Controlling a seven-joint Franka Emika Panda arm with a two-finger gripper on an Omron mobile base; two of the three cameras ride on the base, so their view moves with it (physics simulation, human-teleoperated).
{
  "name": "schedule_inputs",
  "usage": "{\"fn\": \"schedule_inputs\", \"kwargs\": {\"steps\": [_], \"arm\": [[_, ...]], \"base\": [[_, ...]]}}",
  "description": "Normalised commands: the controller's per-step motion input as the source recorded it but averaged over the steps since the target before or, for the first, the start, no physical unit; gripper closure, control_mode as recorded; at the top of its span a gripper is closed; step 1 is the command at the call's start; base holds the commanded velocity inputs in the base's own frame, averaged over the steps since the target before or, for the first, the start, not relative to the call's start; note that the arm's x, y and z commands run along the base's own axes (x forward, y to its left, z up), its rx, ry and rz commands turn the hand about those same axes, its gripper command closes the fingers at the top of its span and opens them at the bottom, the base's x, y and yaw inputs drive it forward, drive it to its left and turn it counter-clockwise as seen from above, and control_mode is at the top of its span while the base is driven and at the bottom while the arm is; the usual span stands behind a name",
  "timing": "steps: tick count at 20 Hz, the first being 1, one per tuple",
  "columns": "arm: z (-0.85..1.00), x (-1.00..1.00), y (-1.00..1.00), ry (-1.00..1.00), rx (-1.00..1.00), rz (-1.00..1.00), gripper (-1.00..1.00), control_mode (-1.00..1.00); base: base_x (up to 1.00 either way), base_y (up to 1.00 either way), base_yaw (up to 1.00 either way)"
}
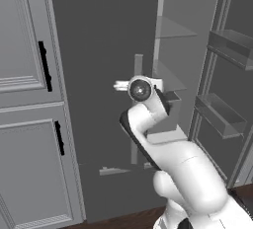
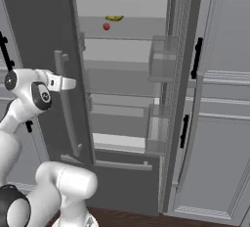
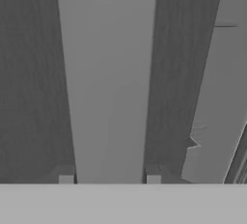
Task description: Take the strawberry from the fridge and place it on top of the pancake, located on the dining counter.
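**My hand is at the door handle; the strawberry is lying up and to the right, inside the fridge**

Left base view: my gripper (image 1: 139,72) is reaching out from my white wrist toward the grey bar handle (image 1: 139,65) on the open fridge (image 1: 104,50) door. The wrist is hiding the fingers, so I cannot tell from here how wide they are standing. To the right, the other door's clear bins (image 1: 232,48) are facing me.

Right base view: my gripper (image 2: 68,82) is sitting at the left, touching or just beside the long upright handle (image 2: 66,106), whose axis is running top to bottom. The strawberry (image 2: 106,26) is resting on an upper glass shelf (image 2: 127,28), farther in, higher than my hand and to its right, just beside the small yellow fruit (image 2: 114,18). The open door is standing between my hand and that shelf.

Hand view: my two finger tips (image 3: 66,178) are standing wide apart, one on either side of the pale handle (image 3: 108,78), which is running straight up between them. I am judging the fingers spread around the bar, not clamped on it, and holding nothing else.
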Motion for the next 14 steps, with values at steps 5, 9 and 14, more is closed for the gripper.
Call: {"fn": "schedule_inputs", "kwargs": {"steps": [5,9,14], "arm": [[-0.06,-0.85,0.6,0.0,-0.01,-0.23,1.0,-1.0],[0.0,-0.29,0.31,0.0,0.0,-0.25,-1.0,-1.0],[0.0,-0.18,0.43,0.0,0.0,-0.14,-1.0,-1.0]], "base": [[0.0,0.0,0.0],[0.0,0.0,0.0],[0.0,0.0,0.0]]}}
